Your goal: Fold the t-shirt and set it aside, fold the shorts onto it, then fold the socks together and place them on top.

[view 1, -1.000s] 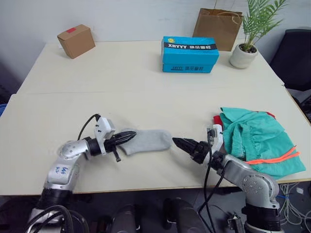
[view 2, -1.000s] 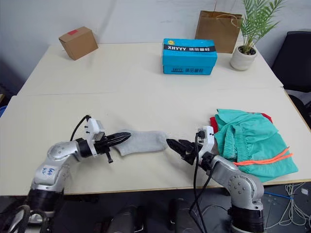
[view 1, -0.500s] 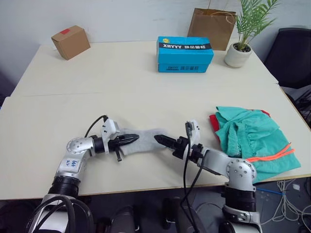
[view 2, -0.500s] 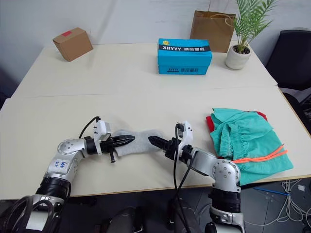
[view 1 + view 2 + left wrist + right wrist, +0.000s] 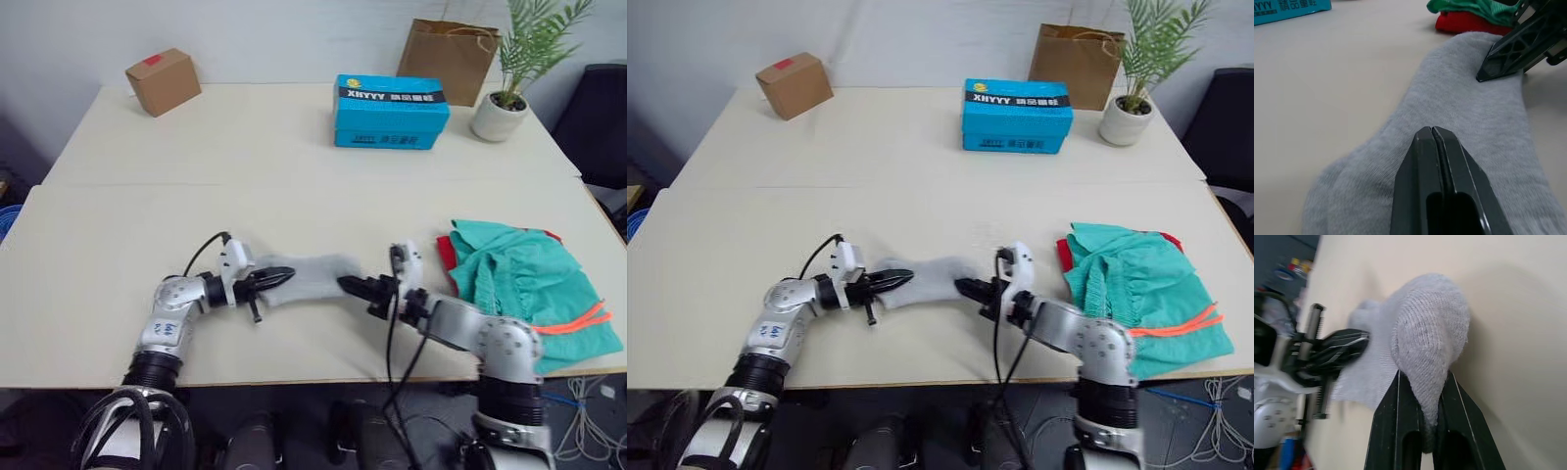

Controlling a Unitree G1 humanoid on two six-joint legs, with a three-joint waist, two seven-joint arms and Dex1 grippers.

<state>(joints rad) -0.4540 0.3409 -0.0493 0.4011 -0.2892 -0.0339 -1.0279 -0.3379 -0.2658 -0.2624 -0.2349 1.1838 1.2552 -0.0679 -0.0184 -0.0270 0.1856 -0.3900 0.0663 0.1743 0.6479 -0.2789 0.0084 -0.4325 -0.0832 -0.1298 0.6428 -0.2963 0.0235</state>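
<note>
The socks (image 5: 926,276) lie flat as one grey strip on the near part of the table (image 5: 921,166), between the two grippers. The left gripper (image 5: 899,280) rests on the left end of the socks with its fingers pressed together, and it cannot be told whether fabric is caught between them. The right gripper (image 5: 965,287) is at the right end, its fingers pinching the rounded toe end of the socks (image 5: 1427,340), which bulges up between them. The shorts (image 5: 1136,284) lie bunched at the right edge of the table, on top of the t-shirt (image 5: 1063,254), which shows as a red edge beneath them. An orange drawstring (image 5: 1176,325) crosses the near part of the shorts.
</note>
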